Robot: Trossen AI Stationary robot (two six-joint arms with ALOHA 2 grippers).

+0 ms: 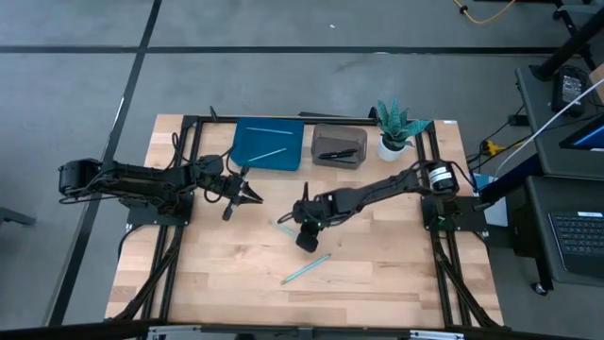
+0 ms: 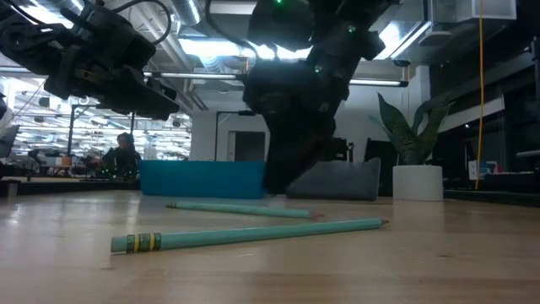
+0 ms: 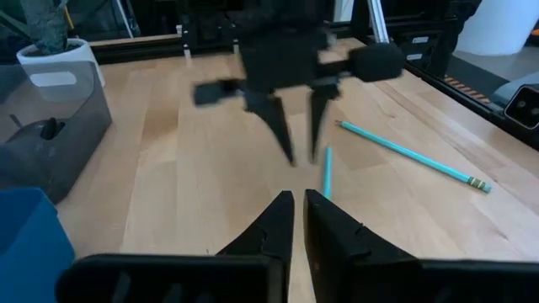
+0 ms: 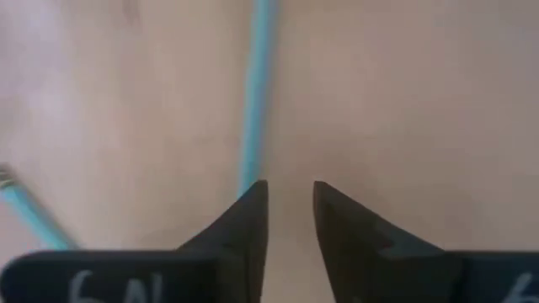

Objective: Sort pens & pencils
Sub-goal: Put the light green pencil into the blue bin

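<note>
The right pincer point(image 4: 290, 198), spread, hovers over a pencil point(image 4: 255, 101) on the tabletop point(image 1: 377, 264); the left pincer point(image 3: 298, 210) is nearly pressed together, empty.

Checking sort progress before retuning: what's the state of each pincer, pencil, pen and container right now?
Left pincer: nearly shut, empty.
Right pincer: open, low over the table, gripping nothing.
Near pencil: flat on the table, off to one side of the right pincer.
Far pencil: flat on the table, unsorted.
Blue tray: holds two pencils.
Grey bin: holds pens.
</note>
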